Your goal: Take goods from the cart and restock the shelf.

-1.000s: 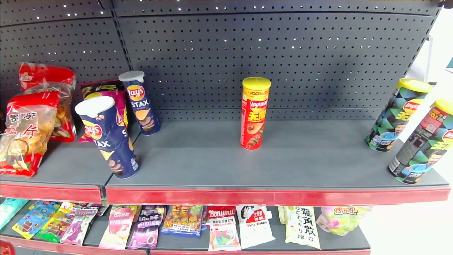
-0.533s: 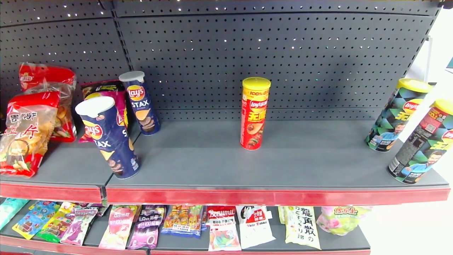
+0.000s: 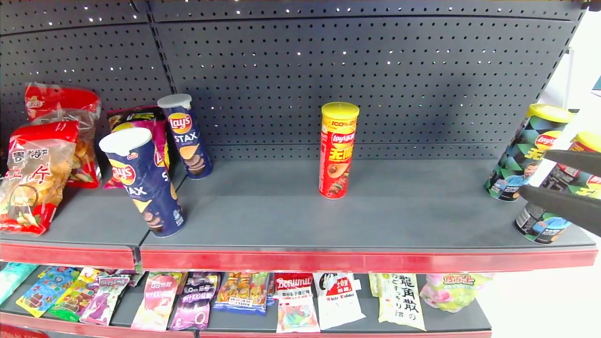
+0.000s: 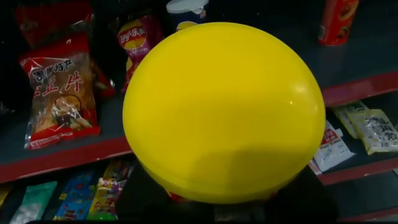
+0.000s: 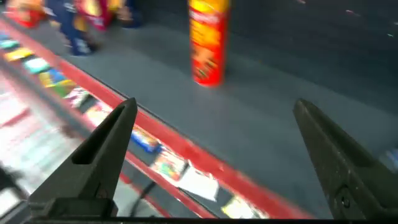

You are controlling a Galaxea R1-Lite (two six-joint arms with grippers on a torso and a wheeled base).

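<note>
A chip can with a yellow lid (image 4: pixel 224 106) stands close before my left wrist camera, and my left gripper is shut on it, its fingers hidden under the lid. My right gripper (image 3: pixel 533 171) is open and holds nothing. It hangs at the right end of the grey shelf (image 3: pixel 375 216), in front of two green chip cans (image 3: pixel 526 145). Mid-shelf near the back stands a red chip can with a yellow lid (image 3: pixel 338 150). The right wrist view has this red can (image 5: pixel 208 40) beyond the open right gripper (image 5: pixel 217 155).
Two dark blue chip cans (image 3: pixel 145 188) stand at the left of the shelf, with red snack bags (image 3: pixel 37 173) beside them. Candy packets (image 3: pixel 291 300) fill the lower shelf. Bare shelf lies on both sides of the red can. A pegboard wall (image 3: pixel 357 70) closes the back.
My right gripper's fingers have come into the head view from the right edge, in front of the green cans. The goods on the shelf have not moved.
</note>
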